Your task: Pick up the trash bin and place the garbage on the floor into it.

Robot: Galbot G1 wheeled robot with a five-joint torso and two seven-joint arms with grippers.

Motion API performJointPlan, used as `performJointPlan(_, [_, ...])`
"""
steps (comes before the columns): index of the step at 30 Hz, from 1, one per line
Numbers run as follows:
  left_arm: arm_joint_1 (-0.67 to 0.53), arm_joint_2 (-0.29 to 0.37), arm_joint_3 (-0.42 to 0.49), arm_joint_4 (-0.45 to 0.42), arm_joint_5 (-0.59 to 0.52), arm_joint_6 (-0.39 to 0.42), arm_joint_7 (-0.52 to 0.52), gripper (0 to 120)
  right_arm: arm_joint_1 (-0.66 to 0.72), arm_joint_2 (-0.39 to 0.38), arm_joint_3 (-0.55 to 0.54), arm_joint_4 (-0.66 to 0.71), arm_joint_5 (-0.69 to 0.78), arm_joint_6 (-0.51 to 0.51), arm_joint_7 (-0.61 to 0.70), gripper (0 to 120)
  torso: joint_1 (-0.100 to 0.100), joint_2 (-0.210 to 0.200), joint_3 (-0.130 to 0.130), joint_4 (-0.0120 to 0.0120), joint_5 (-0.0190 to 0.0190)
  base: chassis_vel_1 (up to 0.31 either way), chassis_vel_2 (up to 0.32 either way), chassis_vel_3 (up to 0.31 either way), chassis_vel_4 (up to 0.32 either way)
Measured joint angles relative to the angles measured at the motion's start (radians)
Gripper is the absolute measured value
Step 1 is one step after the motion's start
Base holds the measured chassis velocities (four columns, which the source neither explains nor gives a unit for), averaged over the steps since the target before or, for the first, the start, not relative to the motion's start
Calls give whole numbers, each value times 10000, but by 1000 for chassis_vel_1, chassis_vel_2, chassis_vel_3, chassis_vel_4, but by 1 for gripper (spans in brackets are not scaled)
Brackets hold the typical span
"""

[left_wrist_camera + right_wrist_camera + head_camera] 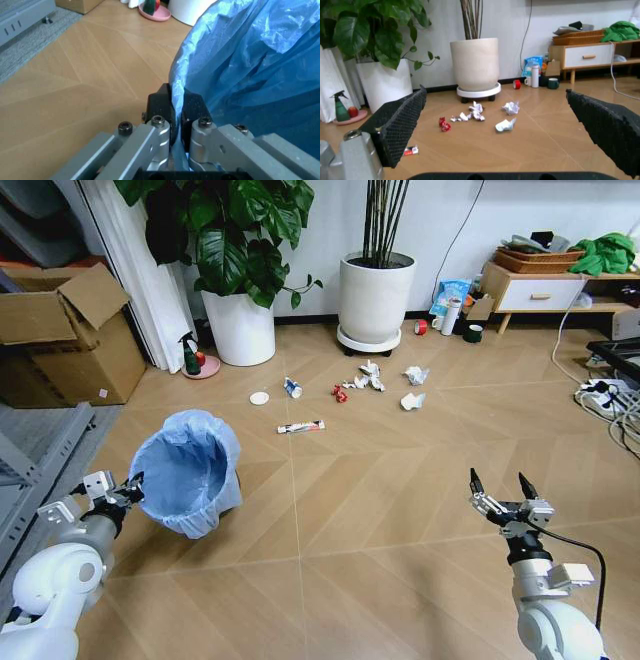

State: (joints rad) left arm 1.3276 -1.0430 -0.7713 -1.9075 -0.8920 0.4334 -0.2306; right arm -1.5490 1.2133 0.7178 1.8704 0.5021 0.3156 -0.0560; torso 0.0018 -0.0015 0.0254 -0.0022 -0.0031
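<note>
Left gripper (133, 483) pinched on the bag-covered rim of the tilted trash bin (187, 471) at 9 o'clock, right gripper (503, 484) spread empty, garbage (372, 380) at 12: liner could slip or tear.

You get even, bright indoor light in the head view, with soft short shadows: the trash bin (188, 472) throws only a faint dark patch on the floor (380, 510) at its right side, and the crumpled paper wads (413, 387) barely shade the planks. The herringbone lines bow slightly toward the picture's edges. In the left wrist view the blue bag (250, 63) shows pale sheen along its creases, and it looks soft, perhaps from closeness. In the right wrist view the near black finger pads (402, 122) are blurred, while the white plant pot (475, 62) behind stays fairly clear.
</note>
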Motion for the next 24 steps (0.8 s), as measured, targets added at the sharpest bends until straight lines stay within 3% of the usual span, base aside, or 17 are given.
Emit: performJointPlan(24, [106,-115,24,-67,129,-55,30,0,-112,-93,116,69,-65,81,-53,100,1,0,0,1,1,-120,228,121,-234])
